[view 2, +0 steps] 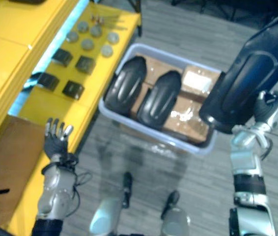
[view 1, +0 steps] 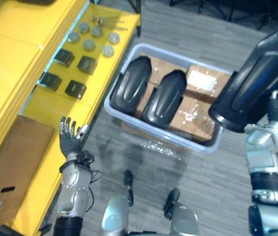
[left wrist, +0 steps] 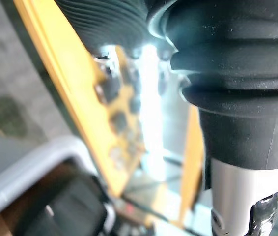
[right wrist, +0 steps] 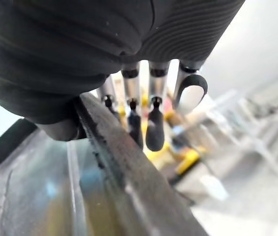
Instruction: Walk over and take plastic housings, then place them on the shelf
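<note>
We clasp a black plastic housing (view 2: pixel 249 73) by its edge in the right robot hand (view 2: pixel 272 109), raised near the grey bin (view 1: pixel 178 139) (two more housings (view 1: pixel 131 83) lie inside); the left robot hand (view 1: pixel 70 139) is spread open by the yellow shelf (view 1: pixel 11 59).

Left hand (view 1: pixel 70 140) is up just left of the bin (view 1: pixel 140 46), fingers straight and spread, holding nothing. Right arm's bent and raised on the bin's right side, right hand (view 2: pixel 272 109) curled round the edge of a housing (view 2: pixel 247 73).

A workshop: yellow shelf (view 1: pixel 55 105) of small parts (view 1: pixel 87 64), grey bin (view 1: pixel 210 145) of housings (view 1: pixel 131 83).
</note>
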### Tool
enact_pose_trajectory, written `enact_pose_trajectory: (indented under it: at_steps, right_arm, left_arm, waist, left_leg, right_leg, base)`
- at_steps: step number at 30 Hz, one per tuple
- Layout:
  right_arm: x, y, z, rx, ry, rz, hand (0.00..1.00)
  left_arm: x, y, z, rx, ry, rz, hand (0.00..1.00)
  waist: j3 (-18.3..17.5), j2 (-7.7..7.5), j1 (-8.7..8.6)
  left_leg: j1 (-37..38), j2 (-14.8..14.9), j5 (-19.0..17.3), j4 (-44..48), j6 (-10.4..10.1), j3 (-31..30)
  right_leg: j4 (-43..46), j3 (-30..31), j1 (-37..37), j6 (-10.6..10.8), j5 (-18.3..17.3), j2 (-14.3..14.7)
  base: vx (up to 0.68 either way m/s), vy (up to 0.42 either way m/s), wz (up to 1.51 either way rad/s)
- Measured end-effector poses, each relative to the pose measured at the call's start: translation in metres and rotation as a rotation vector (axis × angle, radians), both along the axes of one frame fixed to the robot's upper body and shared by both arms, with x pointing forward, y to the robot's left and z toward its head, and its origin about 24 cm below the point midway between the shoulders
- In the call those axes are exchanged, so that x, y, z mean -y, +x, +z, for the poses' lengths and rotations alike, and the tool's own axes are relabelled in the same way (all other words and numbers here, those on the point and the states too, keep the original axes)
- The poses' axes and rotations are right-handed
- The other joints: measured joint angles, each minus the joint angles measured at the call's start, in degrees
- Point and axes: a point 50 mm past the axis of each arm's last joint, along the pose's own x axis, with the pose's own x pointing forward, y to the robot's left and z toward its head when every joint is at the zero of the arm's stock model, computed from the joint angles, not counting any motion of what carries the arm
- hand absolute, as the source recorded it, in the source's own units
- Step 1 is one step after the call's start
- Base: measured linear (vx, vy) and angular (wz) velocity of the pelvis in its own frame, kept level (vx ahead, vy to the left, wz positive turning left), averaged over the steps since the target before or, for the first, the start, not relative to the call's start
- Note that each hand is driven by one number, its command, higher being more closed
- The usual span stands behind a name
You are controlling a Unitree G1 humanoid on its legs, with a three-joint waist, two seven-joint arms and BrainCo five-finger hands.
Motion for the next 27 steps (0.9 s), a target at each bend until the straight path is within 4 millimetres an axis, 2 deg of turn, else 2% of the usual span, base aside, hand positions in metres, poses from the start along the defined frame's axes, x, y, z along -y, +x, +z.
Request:
enact_pose_trajectory:
  at_steps: [4,5,7,12,16,23,27]
  right_arm:
    - [-0.018,0.002,0.006,0.055,-0.095,0.074,1.00]
    - [-0.027,0.003,0.008,0.068,-0.122,0.119,1.00]
    - [-0.040,0.005,0.011,0.086,-0.170,0.175,1.00]
    - [-0.080,0.011,0.001,0.088,-0.231,0.339,1.00]
    - [-0.102,0.013,-0.001,0.107,-0.284,0.434,1.00]
    - [-0.122,0.013,-0.003,0.124,-0.307,0.521,1.00]
    - [-0.135,0.013,-0.007,0.107,-0.301,0.579,1.00]
  left_arm:
    - [0.023,0.003,0.001,0.004,0.018,-0.152,0.00]
    - [0.034,0.004,-0.001,-0.005,0.026,-0.224,0.00]
    - [0.048,0.007,-0.001,-0.011,0.043,-0.303,0.00]
    - [0.077,0.021,-0.002,-0.039,0.097,-0.467,0.00]
    - [0.087,0.026,-0.002,-0.037,0.115,-0.528,0.00]
    - [0.095,0.028,-0.014,-0.095,0.142,-0.576,0.00]
    - [0.101,0.029,-0.014,-0.096,0.161,-0.602,0.00]
  waist:
    - [-4.2,-0.05,0.12]
    - [-5.8,-0.45,0.15]
    - [-6.6,-0.39,-0.04]
    - [-9.5,-0.87,-0.31]
    - [-10.4,-0.92,-0.52]
    - [-11.3,-1.04,-0.94]
    - [-11.6,-0.79,-1.12]
  left_leg:
    - [3.4,0.1,0.0,-2.3,0.0,0.9]
    - [4.6,0.0,0.0,-3.7,0.0,2.0]
    - [6.1,0.1,0.0,-4.7,0.0,2.4]
    - [8.6,-0.2,0.2,-7.3,0.0,3.8]
    - [10.0,-0.6,1.8,-9.9,0.1,4.8]
    - [11.0,-1.0,4.5,-14.3,0.0,4.7]
    - [11.0,-0.9,6.2,-16.2,-0.2,4.6]
  right_leg:
    - [-3.4,0.1,3.2,-0.4,2.2,0.8]
    - [-4.1,0.9,3.6,-0.4,2.5,0.8]
    - [-4.3,1.3,4.2,-0.6,3.1,0.8]
    - [-4.8,2.8,4.5,-0.5,3.9,0.7]
    - [-4.9,3.0,4.4,-0.7,4.2,0.5]
    - [-6.6,3.8,4.1,-0.6,4.2,0.7]
    - [-7.0,4.0,3.5,-0.6,4.2,1.1]
  base:
    - [0.08,0.001,-0.12]
    - [0.05,0.010,-0.23]
    - [0.04,0.020,-0.24]
    - [0.00,0.029,-0.19]
    - [-0.01,0.016,-0.04]
    - [-0.04,0.007,-0.02]
    - [-0.03,-0.013,0.00]
